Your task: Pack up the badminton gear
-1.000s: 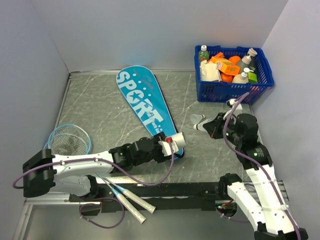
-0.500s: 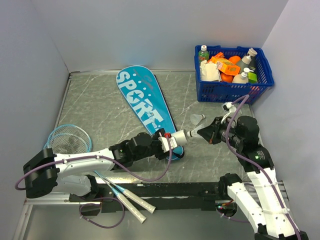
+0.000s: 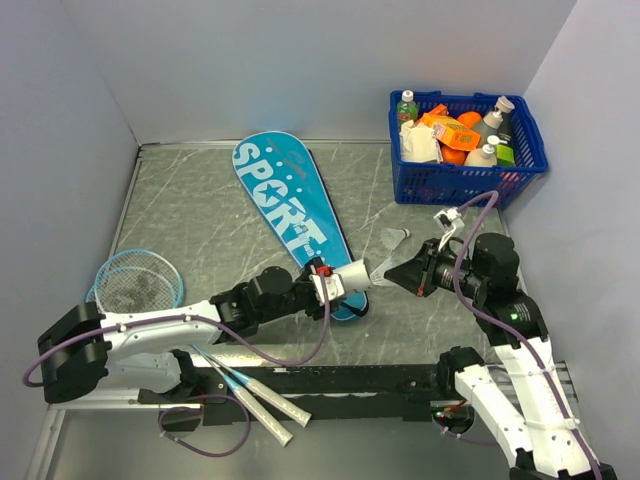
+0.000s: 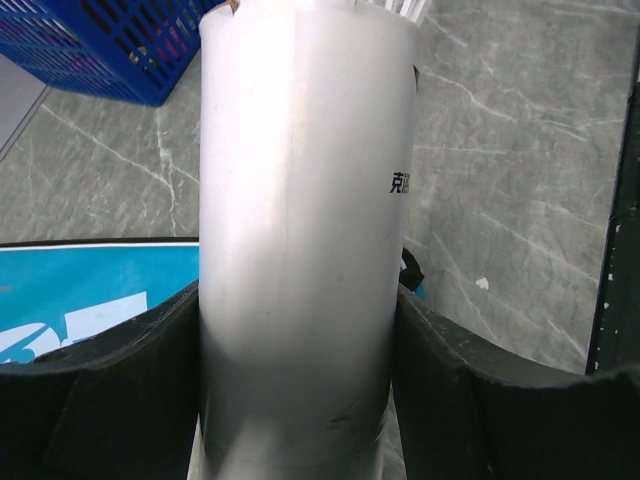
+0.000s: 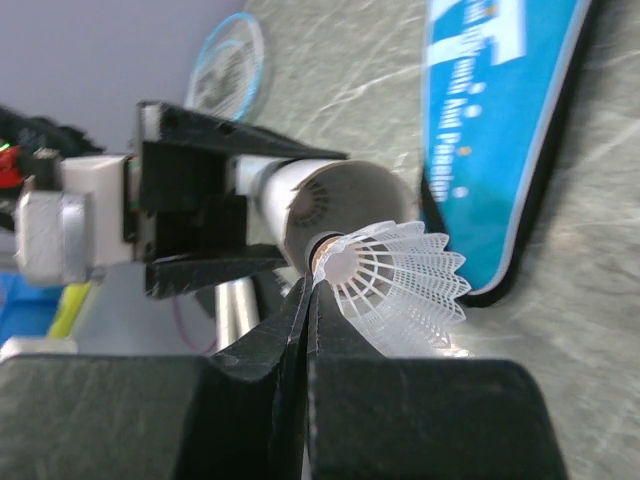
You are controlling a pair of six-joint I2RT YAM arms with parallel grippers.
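Note:
My left gripper is shut on a white tube, which fills the left wrist view between both fingers. The tube's open mouth points right, over the narrow end of the teal SPORT bag. Facing it, my right gripper is shut on a white shuttlecock near its cork, which sits just at the tube's mouth. Another shuttlecock lies on the table behind. Two light-blue rackets have their heads at the left and their white handles by the near edge.
A blue basket full of bottles and packets stands at the back right, close behind my right arm. Grey walls close off the left, back and right sides. The arms' black base rail runs along the near edge.
My right gripper has carried the shuttlecock leftward to the tube's mouth. My left gripper has raised and swung the tube a little to face it.

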